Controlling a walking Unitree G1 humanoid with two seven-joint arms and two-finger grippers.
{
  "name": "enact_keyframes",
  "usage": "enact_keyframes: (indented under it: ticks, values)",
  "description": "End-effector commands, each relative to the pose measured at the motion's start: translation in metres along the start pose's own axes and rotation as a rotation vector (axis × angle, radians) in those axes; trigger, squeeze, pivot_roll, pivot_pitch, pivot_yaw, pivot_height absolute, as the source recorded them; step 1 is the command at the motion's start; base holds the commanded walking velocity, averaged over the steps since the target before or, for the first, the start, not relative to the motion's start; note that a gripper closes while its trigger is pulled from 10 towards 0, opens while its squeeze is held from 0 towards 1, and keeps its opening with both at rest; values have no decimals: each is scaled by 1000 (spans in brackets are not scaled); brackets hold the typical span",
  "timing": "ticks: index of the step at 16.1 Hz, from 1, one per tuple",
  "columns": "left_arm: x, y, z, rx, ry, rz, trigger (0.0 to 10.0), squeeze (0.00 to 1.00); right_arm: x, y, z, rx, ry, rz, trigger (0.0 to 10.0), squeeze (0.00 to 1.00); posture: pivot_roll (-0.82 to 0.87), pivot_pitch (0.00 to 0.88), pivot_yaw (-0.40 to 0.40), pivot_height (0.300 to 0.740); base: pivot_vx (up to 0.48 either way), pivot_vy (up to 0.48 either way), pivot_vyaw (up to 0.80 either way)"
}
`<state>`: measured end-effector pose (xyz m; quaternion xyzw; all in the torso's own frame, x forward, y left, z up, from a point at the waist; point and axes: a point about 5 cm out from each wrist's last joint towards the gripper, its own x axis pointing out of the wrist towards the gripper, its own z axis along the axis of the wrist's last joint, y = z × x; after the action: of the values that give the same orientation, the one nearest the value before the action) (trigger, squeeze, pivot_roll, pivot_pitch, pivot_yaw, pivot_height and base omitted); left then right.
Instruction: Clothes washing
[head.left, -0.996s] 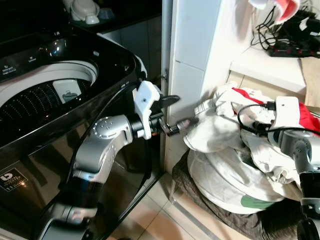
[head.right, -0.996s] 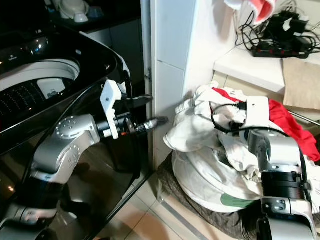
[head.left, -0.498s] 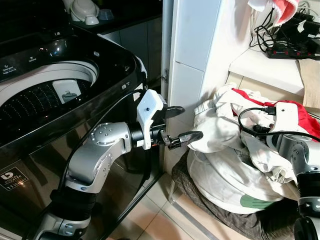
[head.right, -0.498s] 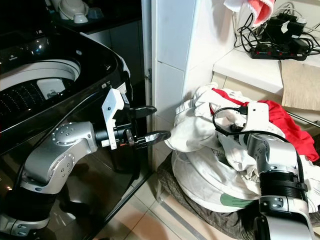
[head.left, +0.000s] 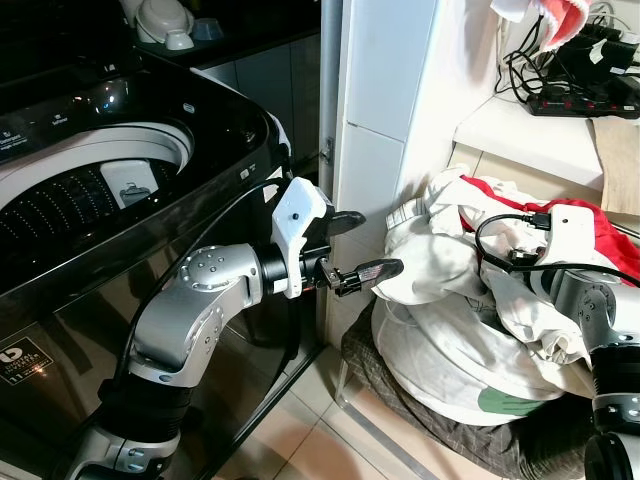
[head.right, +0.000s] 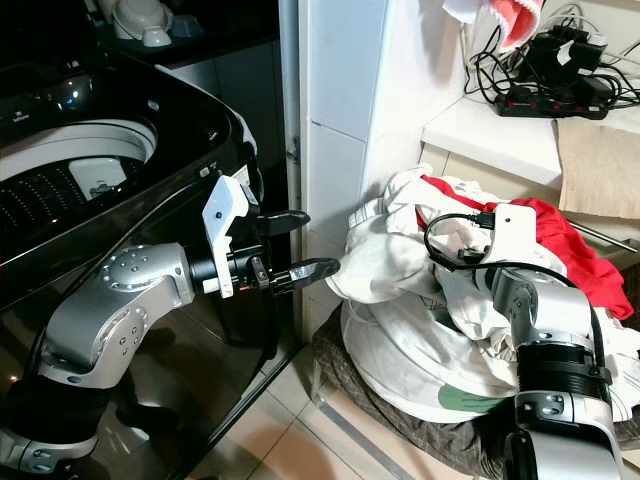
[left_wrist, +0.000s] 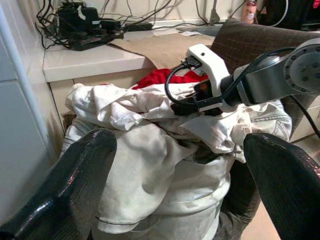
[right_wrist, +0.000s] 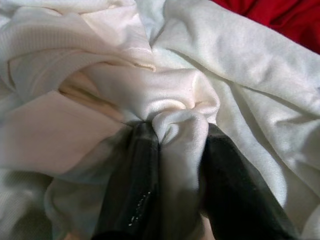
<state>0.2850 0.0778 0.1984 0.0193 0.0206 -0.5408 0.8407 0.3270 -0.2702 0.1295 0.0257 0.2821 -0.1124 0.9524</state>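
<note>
Tiled laundry corner, washer (head.left: 90, 190) at frame left, white laundry pile (head.left: 450, 300) lower right; right gripper (right_wrist: 172, 170) clenched on 1 fold, left gripper (head.left: 365, 250) spread beside it; best lifted slowly, clear of tangles

The left pincer (head.right: 308, 244), fingers spread, reaches toward the heaped white cloth laundry pile (head.right: 400, 300). The black top-loading washing machine (head.right: 120, 190) stands open beside it. The right arm's wrist rests on the pile.

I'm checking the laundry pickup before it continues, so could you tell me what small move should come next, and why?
Probably lift the right gripper slightly: its jaws already pinch a fold of white cloth in the laundry pile, while the left gripper waits open beside it, and the washer drum stands open.
</note>
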Motion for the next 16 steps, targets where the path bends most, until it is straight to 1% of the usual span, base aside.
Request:
enact_keyframes:
  ticks: [1,3,5,7,8,9,10,12,13,14,15,16]
  values:
    - [-1,2,7,15,-17,14,10000,0,0,-3,0,27,5,-3,0,0,-73,0,7,740,0,0,0]
    - [-1,3,7,21,-17,23,10000,0,0,-3,3,32,-5,-1,0,0,-77,0,10,740,0,0,0]
    - [-1,6,9,23,-28,39,10000,0,-4,-5,11,35,-32,3,0,0,-73,0,8,740,0,0,0]
    - [-3,10,14,28,-48,70,10000,0,-12,-5,29,42,-90,19,0,0,-72,0,7,740,0,0,0]
    - [-5,18,23,51,-82,129,10000,0,-23,-4,50,44,-164,49,0,0,-73,0,8,740,0,0,0]
    - [-5,21,27,55,-98,152,10000,0,-27,-4,58,39,-192,61,0,0,-73,0,6,740,0,0,0]
    - [-7,32,46,64,-193,243,10000,0,-51,2,98,3,-352,141,0,0,-76,0,6,740,0,0,0]
    - [-6,37,60,54,-261,290,10000,0,-71,9,123,-30,-446,199,0,0,-81,0,6,740,0,0,0]
    - [-4,38,70,73,-304,302,10000,0,-83,15,135,-38,-491,246,0,0,-85,0,4,740,0,0,0]
    - [-3,38,78,91,-333,315,10000,0,-91,21,142,-36,-519,294,0,0,-85,0,4,740,0,0,0]
    - [-1,39,94,113,-389,327,10000,0,-107,36,151,-52,-558,428,0,0,-87,0,-3,740,0,0,0]
    - [1,40,108,111,-443,335,10000,1000,-121,52,151,-84,-581,584,0,0,-89,0,-5,740,0,0,0]
